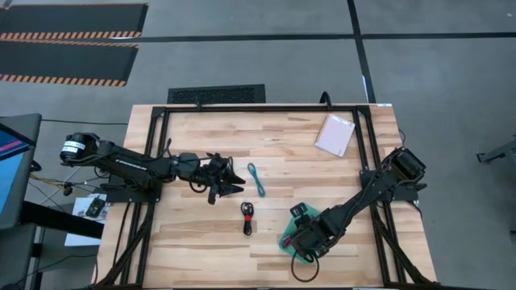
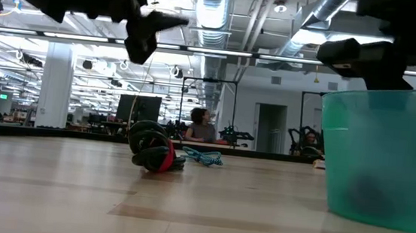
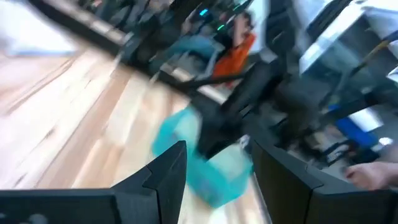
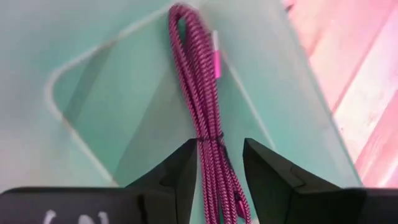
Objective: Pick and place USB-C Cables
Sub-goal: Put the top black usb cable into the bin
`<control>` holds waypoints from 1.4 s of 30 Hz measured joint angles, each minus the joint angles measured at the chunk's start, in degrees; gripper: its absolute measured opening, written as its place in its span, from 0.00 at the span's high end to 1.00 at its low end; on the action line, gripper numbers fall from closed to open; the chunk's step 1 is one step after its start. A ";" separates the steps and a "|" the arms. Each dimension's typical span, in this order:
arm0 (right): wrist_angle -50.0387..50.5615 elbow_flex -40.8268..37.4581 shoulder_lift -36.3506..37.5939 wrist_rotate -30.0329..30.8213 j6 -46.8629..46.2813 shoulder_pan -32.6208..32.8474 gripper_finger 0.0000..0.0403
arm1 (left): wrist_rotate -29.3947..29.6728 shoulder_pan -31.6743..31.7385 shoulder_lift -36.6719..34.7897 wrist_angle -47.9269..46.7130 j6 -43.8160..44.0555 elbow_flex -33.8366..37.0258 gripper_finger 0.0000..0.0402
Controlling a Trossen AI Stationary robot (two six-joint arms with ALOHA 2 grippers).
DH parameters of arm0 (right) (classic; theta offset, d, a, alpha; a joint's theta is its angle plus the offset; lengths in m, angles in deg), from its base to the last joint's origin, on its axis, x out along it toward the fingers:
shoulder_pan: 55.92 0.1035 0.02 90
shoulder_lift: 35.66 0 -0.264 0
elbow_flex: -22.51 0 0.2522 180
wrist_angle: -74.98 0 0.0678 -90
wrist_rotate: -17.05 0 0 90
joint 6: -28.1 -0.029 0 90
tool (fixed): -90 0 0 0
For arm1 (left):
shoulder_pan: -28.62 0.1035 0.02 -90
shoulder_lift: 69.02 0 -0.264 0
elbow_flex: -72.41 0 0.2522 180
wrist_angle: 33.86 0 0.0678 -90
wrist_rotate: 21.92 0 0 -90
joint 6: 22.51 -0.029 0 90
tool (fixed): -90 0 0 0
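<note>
Maroon cable in the green tray.
Right end effector (image 4: 216,163) fingers loosely flank the maroon cable (image 4: 200,87) inside the tray (image 4: 93,93); left end effector (image 1: 228,182) open mid-desk.

The maroon-pink cable (image 4: 202,93) is a long folded bundle with a braided look, tied by a thin band near its middle, and it lies inside the translucent green tray (image 4: 93,112). The teal-blue cable (image 1: 256,179) lies on the wooden table (image 1: 193,242), stretched in a thin loose bundle. The black cable with a red band (image 1: 247,217) lies just beside it, nearer the table's front edge, coiled compactly.
</note>
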 joint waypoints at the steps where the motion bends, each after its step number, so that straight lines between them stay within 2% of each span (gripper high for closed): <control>1: 0.10 0.39 0.00 0.02 -1.48 -0.15 0.61 | 1.47 0.05 0.00 -2.33 -0.30 0.00 0.58; 7: 0.86 5.74 -0.02 0.03 -10.70 -1.66 0.59 | 15.01 2.17 0.00 -19.64 -1.10 0.00 0.58; 13: 3.38 12.92 -0.02 -0.22 -21.80 -3.51 0.61 | 20.86 7.21 0.20 -29.54 5.11 0.00 0.58; 23: 7.73 23.84 -0.07 -9.16 -33.04 -4.45 0.63 | 26.50 11.52 3.77 -30.62 5.73 -0.02 0.58; 29: 12.28 28.19 -0.07 -9.09 -34.30 -2.19 0.65 | 28.24 12.12 8.68 -30.12 6.84 0.00 0.58; 35: 23.18 32.21 -0.07 -9.32 -44.38 1.49 0.67 | 28.43 12.12 12.74 -28.53 7.02 -0.44 0.58; 42: 28.04 33.40 -0.07 -5.54 -52.68 6.81 0.67 | 29.85 12.12 12.81 -28.82 4.47 -0.81 0.58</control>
